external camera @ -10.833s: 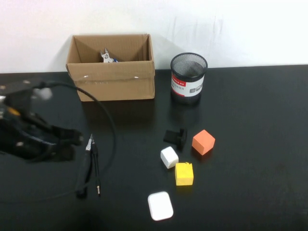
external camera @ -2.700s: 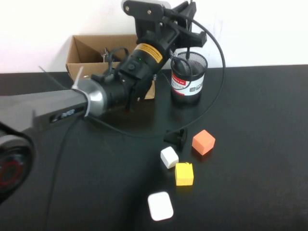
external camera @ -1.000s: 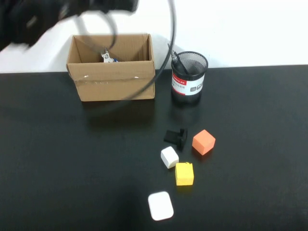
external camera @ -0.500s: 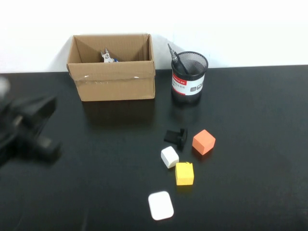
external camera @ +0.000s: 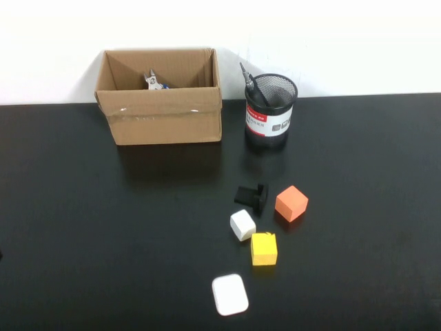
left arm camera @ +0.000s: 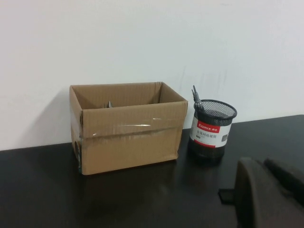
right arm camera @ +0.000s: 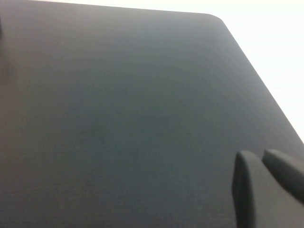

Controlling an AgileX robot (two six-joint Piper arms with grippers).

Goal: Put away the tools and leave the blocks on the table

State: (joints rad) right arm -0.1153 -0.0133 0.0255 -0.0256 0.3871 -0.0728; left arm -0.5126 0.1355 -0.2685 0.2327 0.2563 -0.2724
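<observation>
The slim black-handled pliers (external camera: pixel 249 78), earlier lying on the bench (external camera: pixel 103 241) close beside the left hand (left arm camera: pixel 266 190), now stand in the mesh cup (external camera: pixel 270 114), their tips above its rim. The left arm, which reached over the cup and then swung back, has left the high view. The left hand is closed, well apart from the cup.

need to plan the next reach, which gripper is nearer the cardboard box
Left. The left gripper is shut and looks across the table at the cardboard box. The right gripper is shut over bare tabletop near a corner, with the box out of its view.
</observation>
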